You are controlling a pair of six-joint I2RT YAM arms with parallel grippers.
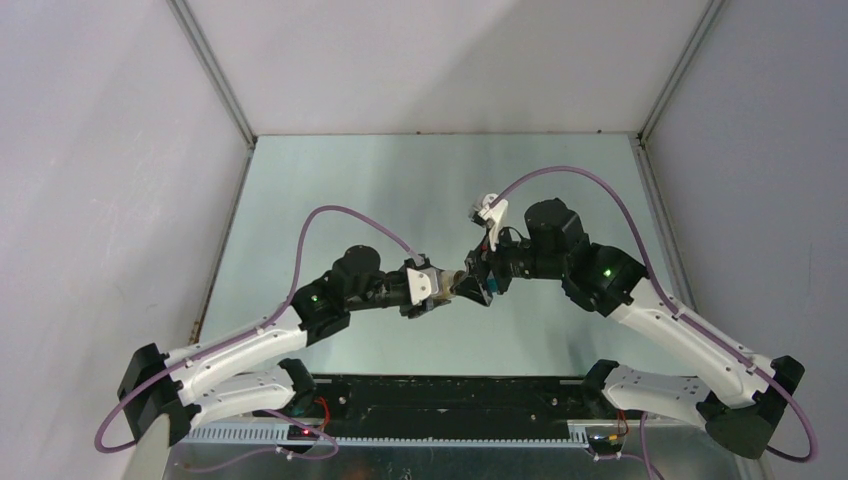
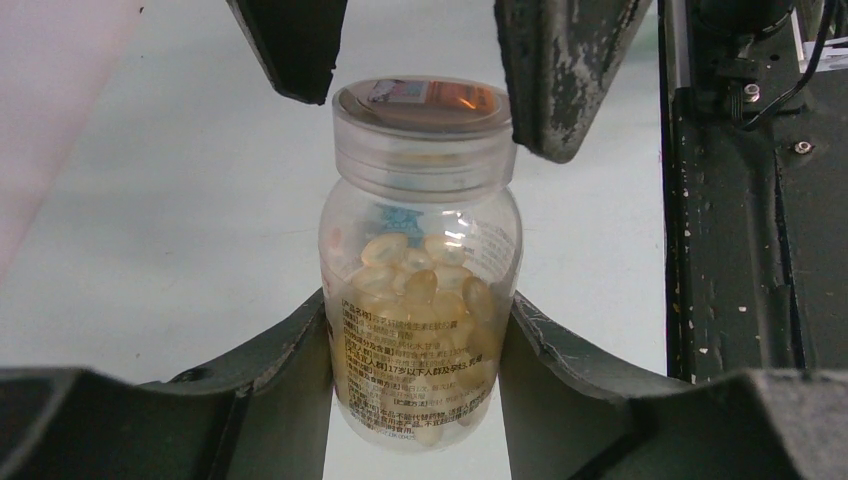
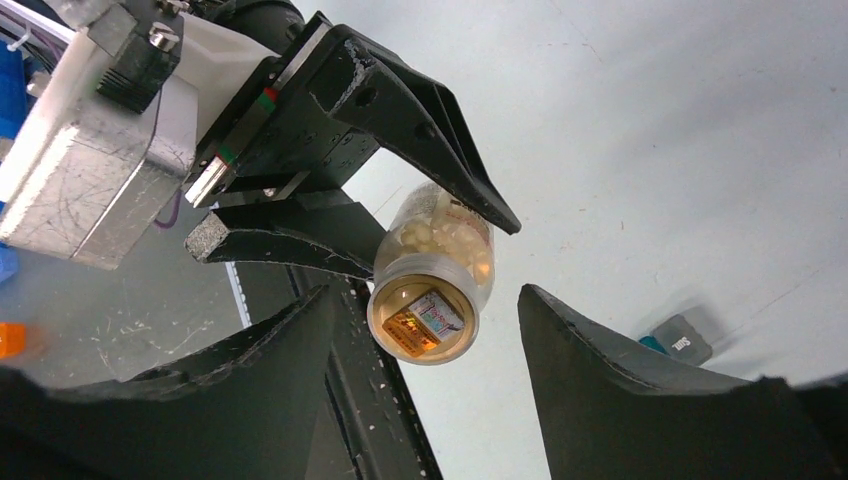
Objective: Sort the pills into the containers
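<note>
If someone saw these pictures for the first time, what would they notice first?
A clear bottle of yellowish pills is held above the table by the left gripper, mid-scene. The right gripper stands open around its lid. A small grey-faced case lies on the table, at the right of the right wrist view.

Capped clear bottle (image 2: 420,200) of pale pills (image 2: 420,290); tiny teal case (image 3: 680,338).
</note>
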